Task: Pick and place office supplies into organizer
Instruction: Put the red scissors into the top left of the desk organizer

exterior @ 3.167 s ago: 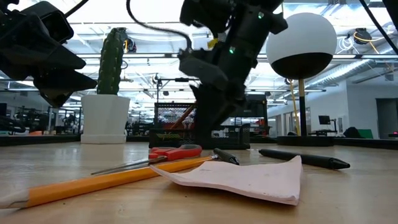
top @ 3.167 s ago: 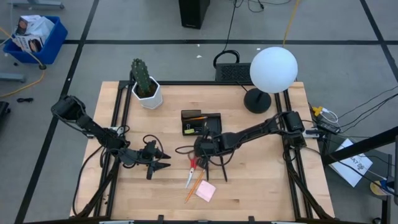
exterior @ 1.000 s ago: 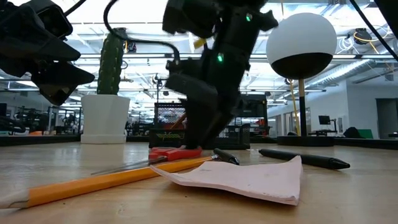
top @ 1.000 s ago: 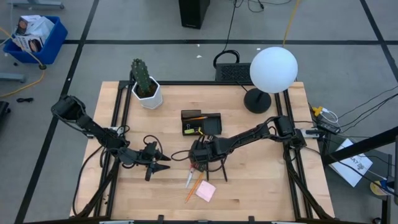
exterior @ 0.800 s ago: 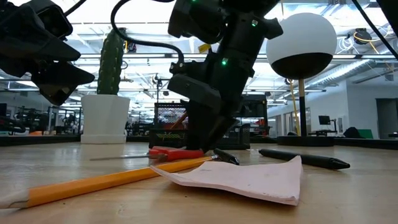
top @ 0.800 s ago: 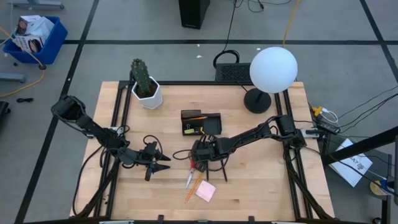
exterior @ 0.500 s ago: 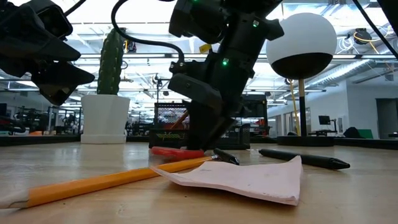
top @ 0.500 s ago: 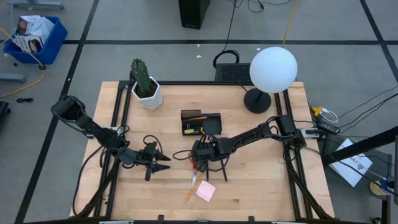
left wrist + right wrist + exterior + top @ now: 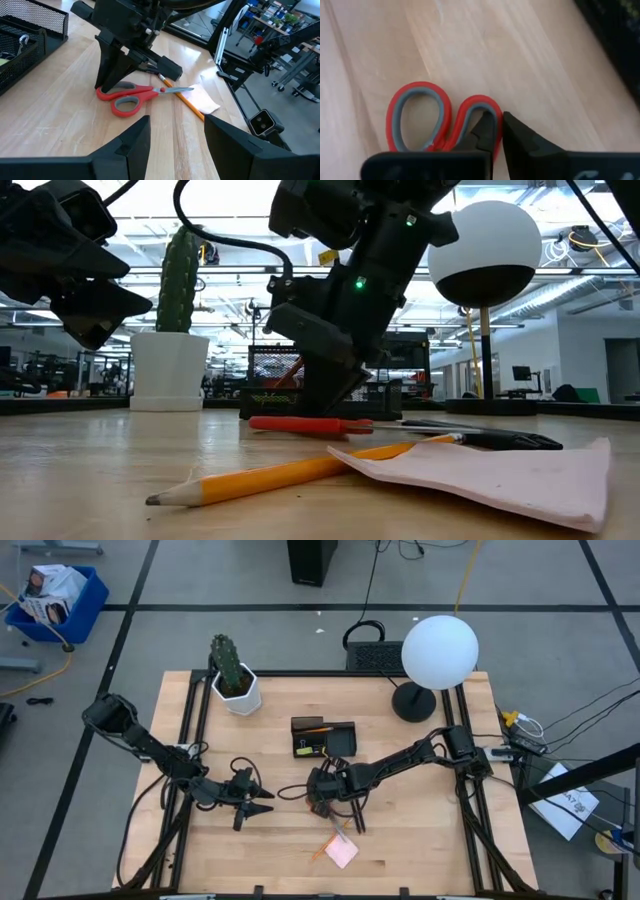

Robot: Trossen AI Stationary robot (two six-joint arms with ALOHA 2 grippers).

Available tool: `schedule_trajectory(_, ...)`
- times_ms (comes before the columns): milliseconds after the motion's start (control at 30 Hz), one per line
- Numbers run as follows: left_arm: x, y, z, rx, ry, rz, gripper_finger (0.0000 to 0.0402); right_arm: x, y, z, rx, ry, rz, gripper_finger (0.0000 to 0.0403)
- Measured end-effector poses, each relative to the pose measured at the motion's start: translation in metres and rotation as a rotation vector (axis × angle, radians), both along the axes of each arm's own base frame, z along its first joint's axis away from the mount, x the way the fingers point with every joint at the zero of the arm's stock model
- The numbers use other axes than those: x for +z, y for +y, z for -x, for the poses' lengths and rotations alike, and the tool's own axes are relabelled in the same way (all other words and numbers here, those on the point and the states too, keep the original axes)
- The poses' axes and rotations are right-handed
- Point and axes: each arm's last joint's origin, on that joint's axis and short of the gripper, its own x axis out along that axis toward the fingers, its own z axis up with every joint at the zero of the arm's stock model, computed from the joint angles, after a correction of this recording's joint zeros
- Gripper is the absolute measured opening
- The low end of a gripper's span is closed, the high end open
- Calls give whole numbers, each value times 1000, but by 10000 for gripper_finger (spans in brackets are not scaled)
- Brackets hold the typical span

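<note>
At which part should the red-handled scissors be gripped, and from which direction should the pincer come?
Grip the red-handled scissors by a handle loop, coming straight down from above. They lie flat on the table, so only the loop rims give an edge to pinch. The right pincer already stands there, fingers across the rim of one loop. The thin blades lie near the pencil.

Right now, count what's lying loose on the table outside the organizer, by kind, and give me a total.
Red-handled scissors: 1
Orange pencil: 1
Pink sticky-note pad: 1
Black pens: 2
Total: 5 in plain sight
</note>
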Motion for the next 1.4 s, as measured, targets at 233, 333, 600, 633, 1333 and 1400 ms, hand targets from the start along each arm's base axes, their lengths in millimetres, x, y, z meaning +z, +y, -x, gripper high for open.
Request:
schedule_trajectory(233,0,0,0,0,1,-1,189,4,1,-4,-8,-66,85,9)
schedule_trajectory(333,0,0,0,-1,1,-4,189,9,2,-5,-15,-99,134,8)
schedule_trajectory(600,0,0,0,-1,2,-4,188,25,4,-8,-18,-191,198,7)
schedule_trajectory(633,0,0,0,-1,2,-4,188,28,4,-9,-14,-206,198,8)
schedule_trajectory(1333,-1,0,0,0,6,-4,188,38,6,-19,28,-320,236,7)
schedule_trajectory(1400,-1,0,0,0,6,-4,188,39,6,-20,36,-332,241,7)
